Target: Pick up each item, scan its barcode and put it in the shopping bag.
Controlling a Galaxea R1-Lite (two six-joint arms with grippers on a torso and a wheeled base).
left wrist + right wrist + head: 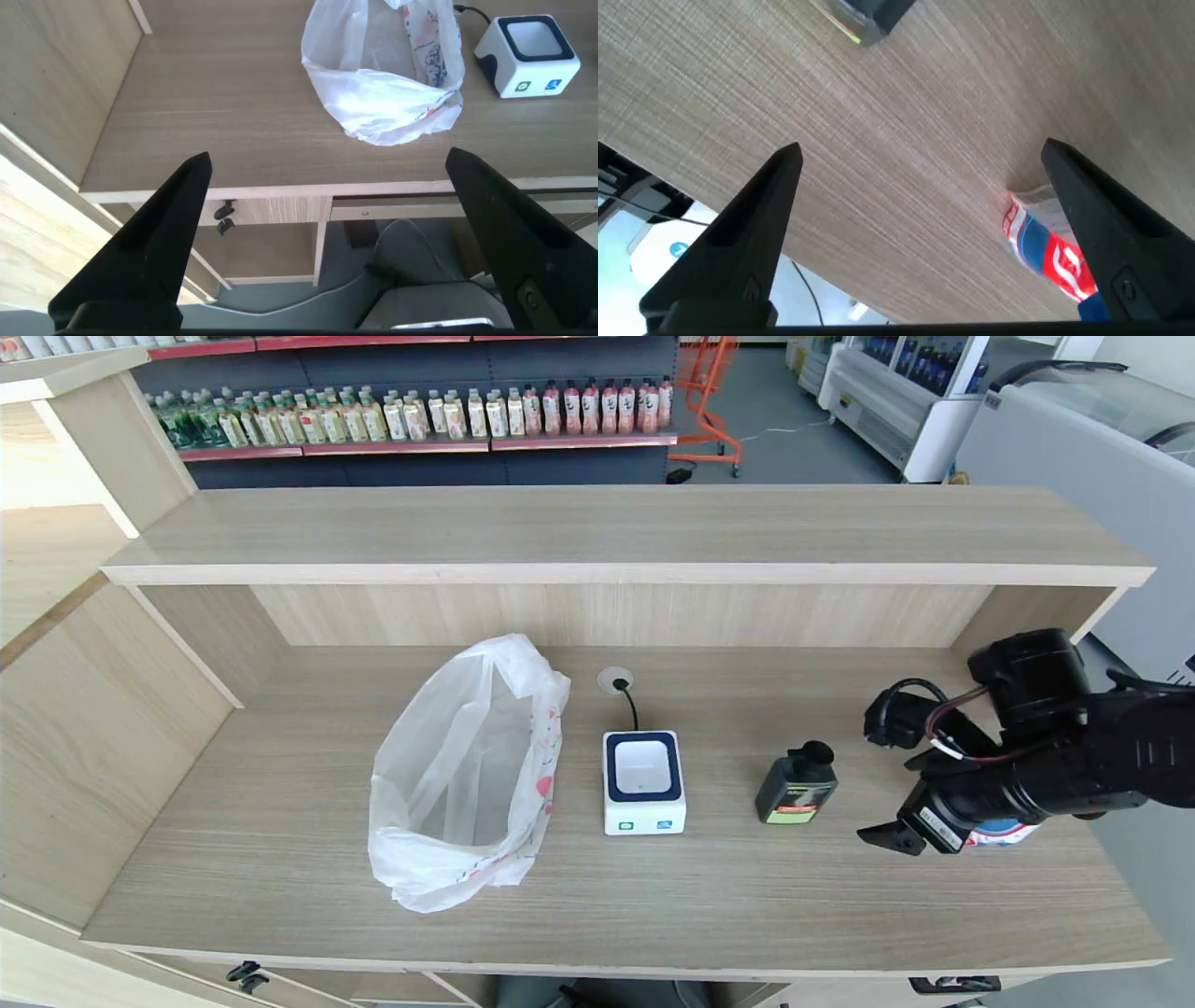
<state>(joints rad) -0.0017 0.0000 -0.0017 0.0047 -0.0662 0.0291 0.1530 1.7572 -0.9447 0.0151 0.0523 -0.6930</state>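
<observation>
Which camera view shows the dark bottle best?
The head view: the dark bottle sits whole on the counter, right of the scanner. The right wrist view catches only a corner of it at the frame edge.

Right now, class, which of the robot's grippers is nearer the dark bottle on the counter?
Right. The right gripper hangs over the counter beside the dark bottle; the left gripper sits off the counter's front edge, by the shopping bag beyond the scanner.

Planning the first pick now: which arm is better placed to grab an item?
Right. The right tool, open, hangs over the counter beside the red-and-blue packet and dark bottle; the left tool sits off the counter's front edge.
</observation>
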